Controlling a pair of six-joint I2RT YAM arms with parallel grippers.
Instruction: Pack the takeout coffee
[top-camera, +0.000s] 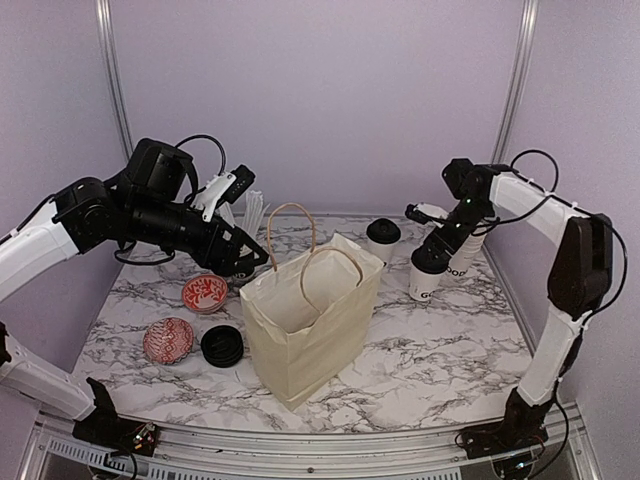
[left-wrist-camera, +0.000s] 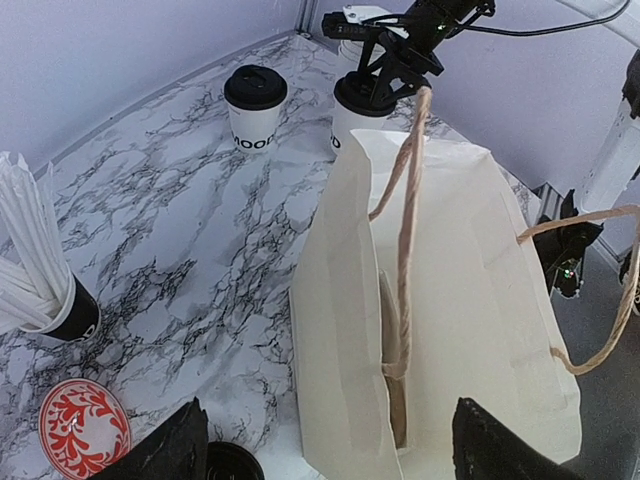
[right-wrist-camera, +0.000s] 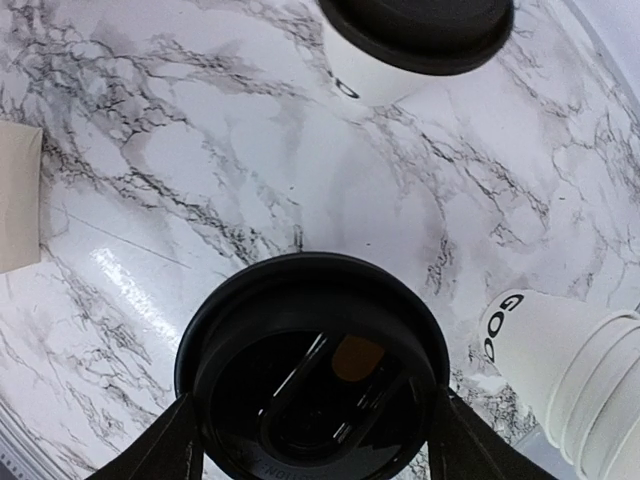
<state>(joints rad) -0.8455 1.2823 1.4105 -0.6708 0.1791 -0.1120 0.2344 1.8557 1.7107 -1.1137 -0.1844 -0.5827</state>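
Two takeout coffees stand at the back right, white cups with black lids. My right gripper (top-camera: 437, 248) (right-wrist-camera: 315, 410) comes down over the nearer cup (top-camera: 427, 277) (right-wrist-camera: 312, 370), and both fingers press the sides of its lid. The other cup (top-camera: 383, 240) (left-wrist-camera: 255, 105) (right-wrist-camera: 415, 40) stands free behind the cream paper bag (top-camera: 300, 325) (left-wrist-camera: 450, 300). That bag stands upright and open at the middle of the table. My left gripper (top-camera: 243, 265) (left-wrist-camera: 335, 455) is open at the bag's left top edge, its fingers wide on either side of the bag's wall and not touching it.
A black cup of white sticks (top-camera: 252, 215) (left-wrist-camera: 50, 290) stands at the back left. Two red-patterned bowls (top-camera: 204, 293) (top-camera: 168, 340) and a loose black lid (top-camera: 222, 345) lie left of the bag. A stack of lidless white cups (top-camera: 466, 258) (right-wrist-camera: 590, 370) leans beside the held cup.
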